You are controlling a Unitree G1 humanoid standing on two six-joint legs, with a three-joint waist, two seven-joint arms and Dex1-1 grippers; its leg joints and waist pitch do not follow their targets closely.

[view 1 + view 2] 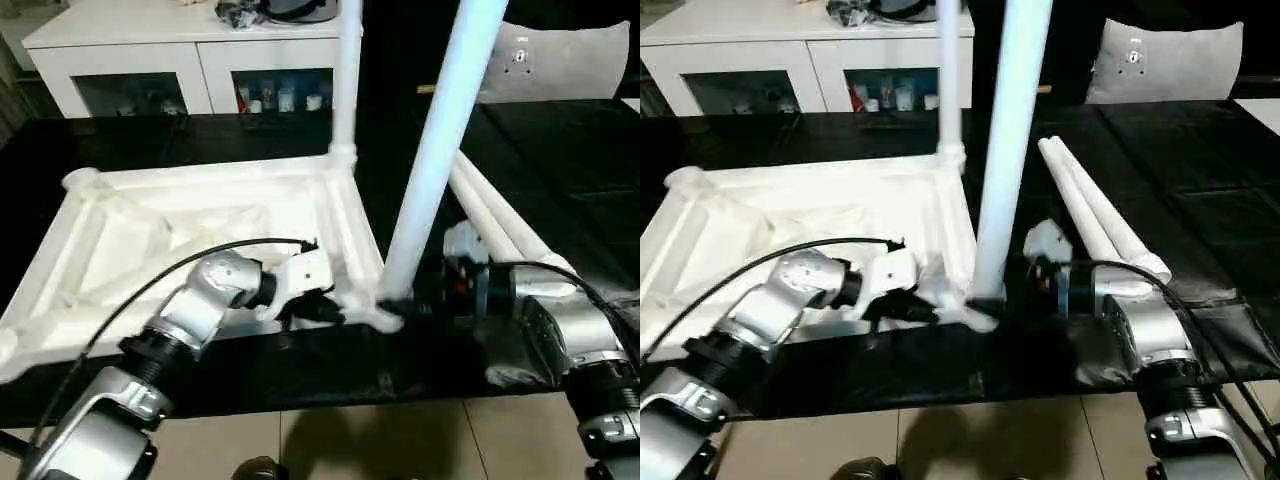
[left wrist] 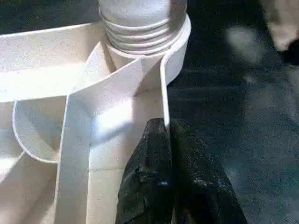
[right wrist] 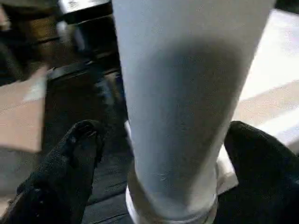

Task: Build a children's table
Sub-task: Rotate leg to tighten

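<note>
Legs number four: two stand upright in sockets, near leg (image 1: pixel 440 140) and far leg (image 1: pixel 346 70), while two spare legs (image 1: pixel 1095 212) lie on the black tabletop (image 1: pixel 1200 160). Top (image 1: pixel 180 230) lies ribs-up so sockets face upward. Left end effector (image 2: pixel 169 140), pinched together, steadies its rim (image 2: pixel 164 88); right end effector (image 3: pixel 173 154) straddles the near leg, fingers spread clear.
</note>
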